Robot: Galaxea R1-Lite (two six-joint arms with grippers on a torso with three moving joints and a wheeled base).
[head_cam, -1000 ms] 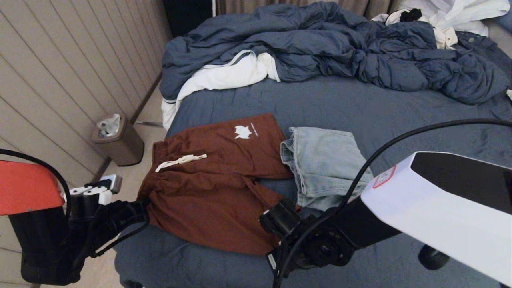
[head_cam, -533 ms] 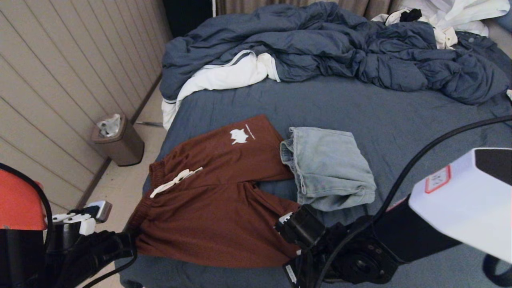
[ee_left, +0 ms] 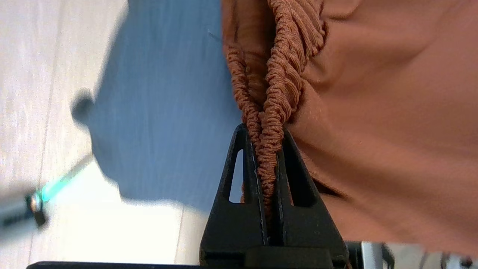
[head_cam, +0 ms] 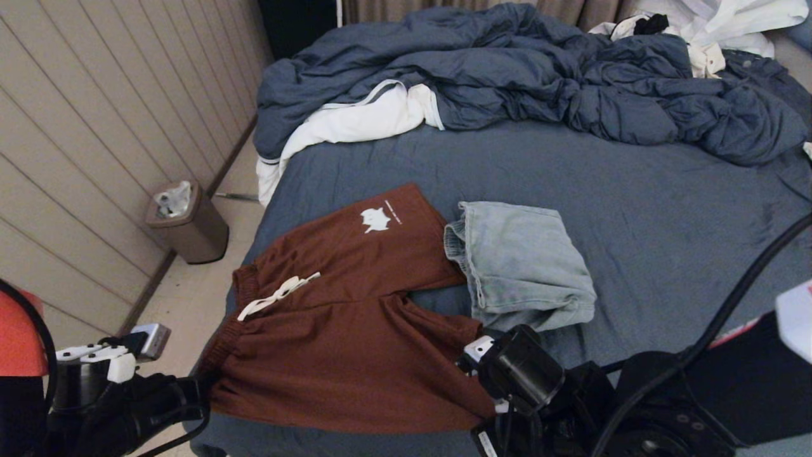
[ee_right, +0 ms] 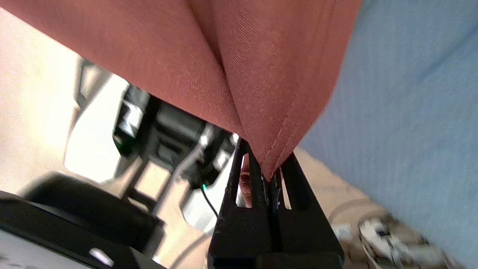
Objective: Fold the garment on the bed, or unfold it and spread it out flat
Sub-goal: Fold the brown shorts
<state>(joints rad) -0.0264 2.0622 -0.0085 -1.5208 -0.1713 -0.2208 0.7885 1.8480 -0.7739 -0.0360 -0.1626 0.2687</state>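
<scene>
— So, what takes up most of the head view?
— A bed point(head_cam: 634, 209) with a blue sheet. A rumpled duvet point(head_cam: 539, 76) and white linens point(head_cam: 355, 124) are heaped along its far side.
— And the garment?
— Rust shorts point(head_cam: 355, 330) lie spread at the near left corner of the bed, waistband toward the left edge, a white drawstring point(head_cam: 276, 295) on top. Folded pale denim shorts point(head_cam: 520, 263) sit just beside them on the right, touching one leg.
— Where are the arms?
— Both low at the near edge. The left gripper point(ee_left: 266, 149) is clenched on the ribbed waistband at the left edge. The right gripper point(ee_right: 267, 175) is pinched tight on a hem corner of the near leg.
— Anything off the bed?
— A small bin point(head_cam: 184, 225) stands on the floor by the panelled wall.
</scene>
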